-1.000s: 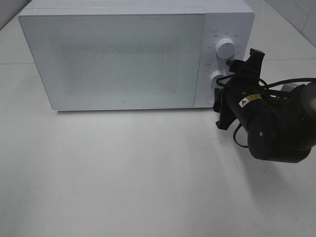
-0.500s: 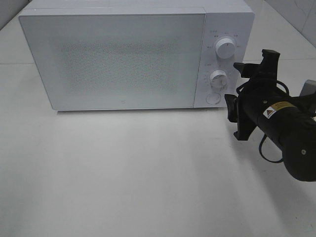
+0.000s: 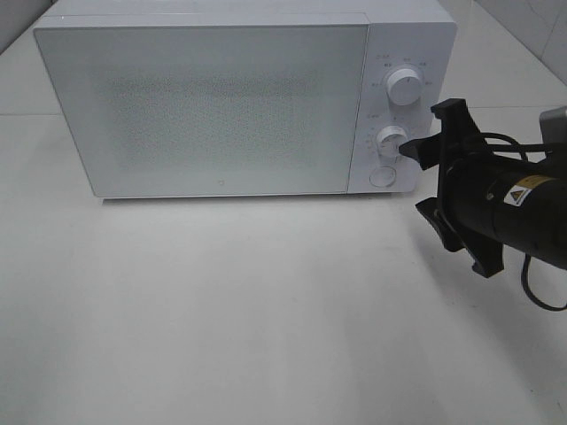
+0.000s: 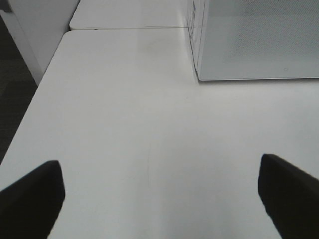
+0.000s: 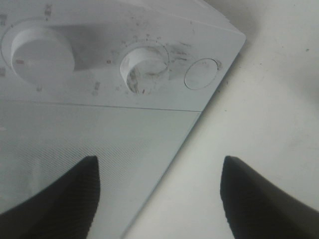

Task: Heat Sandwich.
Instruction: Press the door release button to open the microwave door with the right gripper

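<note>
The white microwave (image 3: 213,106) stands at the back of the table with its door shut. The sandwich is hidden; no view shows it. My right gripper (image 3: 418,179) is open and empty in front of the control panel. One fingertip (image 3: 407,149) is close to the lower knob (image 3: 391,140). The right wrist view shows the gripper (image 5: 159,194) open, facing the upper knob (image 5: 37,52), the lower knob (image 5: 144,67) and a round button (image 5: 201,73). My left gripper (image 4: 159,199) is open and empty over the table, apart from the microwave (image 4: 259,40).
The white table (image 3: 221,310) stretches in front of the microwave. In the left wrist view its edge (image 4: 30,107) drops to a dark floor. A seam between table panels (image 4: 124,28) runs behind.
My right gripper has drawn back to the right from the knobs and rolled. One fingertip is again near the lower knob. The microwave has not moved.
</note>
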Motion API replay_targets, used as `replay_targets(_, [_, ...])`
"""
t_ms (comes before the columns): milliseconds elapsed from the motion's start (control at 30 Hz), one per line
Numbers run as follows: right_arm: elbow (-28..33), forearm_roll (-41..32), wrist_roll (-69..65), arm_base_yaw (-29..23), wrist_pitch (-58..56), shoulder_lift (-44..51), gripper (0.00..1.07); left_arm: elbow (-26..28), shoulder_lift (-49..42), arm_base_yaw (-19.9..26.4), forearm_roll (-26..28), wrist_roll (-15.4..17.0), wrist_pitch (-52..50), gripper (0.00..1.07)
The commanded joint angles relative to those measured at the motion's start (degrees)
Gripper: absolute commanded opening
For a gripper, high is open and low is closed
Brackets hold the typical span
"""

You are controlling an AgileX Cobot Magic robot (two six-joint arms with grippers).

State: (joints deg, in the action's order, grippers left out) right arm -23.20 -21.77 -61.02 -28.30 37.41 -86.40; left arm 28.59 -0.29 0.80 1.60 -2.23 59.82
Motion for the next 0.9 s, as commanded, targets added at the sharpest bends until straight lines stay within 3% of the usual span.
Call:
replay_targets(33, [-2.3, 0.6, 15.0, 2.1, -12.7, 4.8, 0.68, -0.2, -1.5, 0.0, 0.3, 0.0, -0.5, 1.00])
replay_targets(433, [-13.3, 3.7, 53.2, 10.1, -49.5, 10.7, 0.68, -0.2, -1.5, 0.0, 0.3, 0.0, -0.5, 1.00])
replay_targets(733, [-20.0, 15.4, 61.0, 10.3, -76.5, 11.7, 0.68, -0.2, -1.5, 0.0, 0.3, 0.0, -0.5, 1.00])
replay_targets(900, [-22.3, 18.9, 61.0, 10.3, -85.1, 14.6, 0.68, -0.2, -1.5, 0.0, 0.3, 0.0, -0.5, 1.00])
